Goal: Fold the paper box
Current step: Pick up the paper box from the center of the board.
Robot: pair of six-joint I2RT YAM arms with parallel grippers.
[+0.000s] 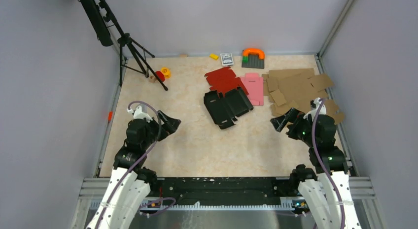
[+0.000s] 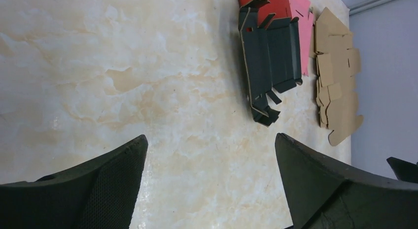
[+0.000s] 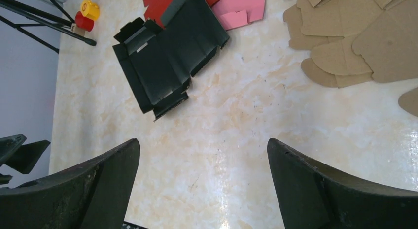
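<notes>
Folding hasn't begun: the black paper box [image 1: 227, 107] lies unfolded mid-tabletop [image 1: 197, 145], touching the red blank [image 1: 223, 80] at its far side, while the left claw [image 1: 170, 124] and right claw [image 1: 281, 122] hover released and empty nearer, so both likely must reach in.

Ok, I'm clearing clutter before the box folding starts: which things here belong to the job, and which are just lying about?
Job: black paper box; left gripper and right gripper, both open and empty.
Lying about: red blank, pink blank, brown cardboard pieces, tripod, yellow block, orange arch, red-and-yellow toy.
</notes>
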